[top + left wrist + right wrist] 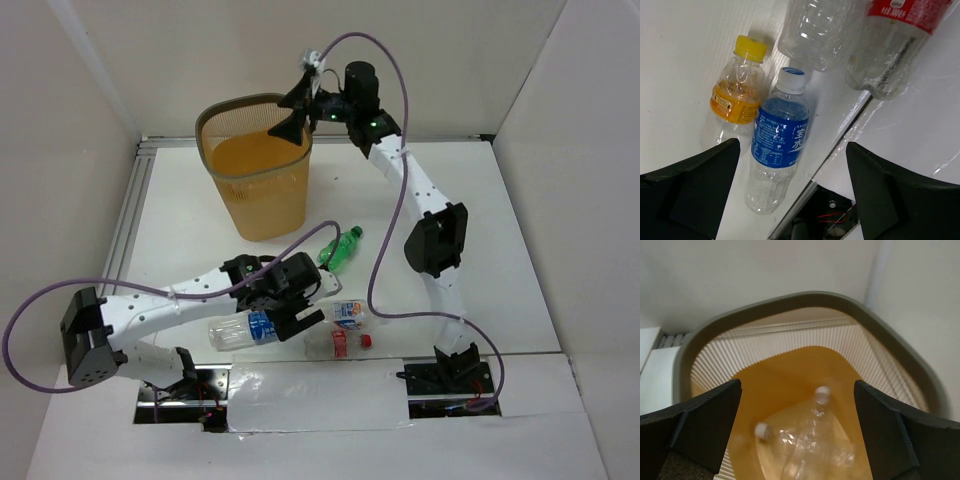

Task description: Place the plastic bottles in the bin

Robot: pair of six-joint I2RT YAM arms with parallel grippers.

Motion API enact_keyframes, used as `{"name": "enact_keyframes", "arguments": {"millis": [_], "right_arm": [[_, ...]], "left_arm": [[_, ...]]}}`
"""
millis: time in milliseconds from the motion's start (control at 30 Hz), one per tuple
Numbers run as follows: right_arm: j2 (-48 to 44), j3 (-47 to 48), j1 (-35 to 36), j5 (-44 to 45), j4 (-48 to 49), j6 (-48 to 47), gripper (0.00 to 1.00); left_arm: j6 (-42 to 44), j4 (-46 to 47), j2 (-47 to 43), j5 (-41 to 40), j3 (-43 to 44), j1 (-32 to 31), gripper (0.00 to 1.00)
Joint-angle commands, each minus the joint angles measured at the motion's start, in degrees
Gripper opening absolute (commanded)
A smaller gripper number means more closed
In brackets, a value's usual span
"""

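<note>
The orange mesh bin (262, 205) stands at the back left. My right gripper (293, 110) hovers over its mouth, open and empty. In the right wrist view (797, 435) it looks down past the bin's rim (705, 335) at two clear white-capped bottles (815, 440) on the bin's floor, both blurred. My left gripper (316, 297) is open and empty, low over bottles lying near the front edge. Its wrist view (795, 200) shows a blue-label bottle (779, 140) between the open fingers, a yellow-capped orange-label bottle (737, 85), a clear bottle (817, 30) and a red-label bottle (895, 40).
A green bottle (340, 248) lies right of the bin, just beyond my left gripper. A blue-label bottle (245, 330) and a red-label bottle (335, 343) lie by the front edge. White walls enclose the table. A gap with wiring (830, 210) shows at the table's near edge.
</note>
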Motion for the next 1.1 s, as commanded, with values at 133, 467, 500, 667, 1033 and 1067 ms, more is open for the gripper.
{"name": "enact_keyframes", "arguments": {"millis": [133,467,500,667,1033,1067], "right_arm": [[-12.2,2.3,-10.1,4.8,-1.8,4.6,1.0],[-29.0,-22.3,-29.8,-6.9,-3.5,4.7,1.0],[-30.4,-24.0,-31.4,-7.6,-3.5,3.0,1.0],[-37.5,-32.2,-34.7,-12.1,-6.7,-2.4,1.0],[-44.9,-42.9,-38.4,-18.1,-13.7,-9.6,1.0],[-44.9,-43.4,-38.4,-18.6,-14.2,-10.7,1.0]], "left_arm": [[5.8,1.7,5.4,-0.3,-2.7,-0.3,0.99],[5.8,4.5,13.8,-0.2,-3.8,0.2,0.91],[5.8,5.0,14.6,-0.2,-3.8,0.2,0.91],[4.7,5.5,20.1,-3.7,-3.3,0.2,0.9],[2.5,5.5,28.6,-8.8,-0.1,0.2,0.59],[2.5,5.5,28.6,-8.8,0.5,0.2,0.47]]}}
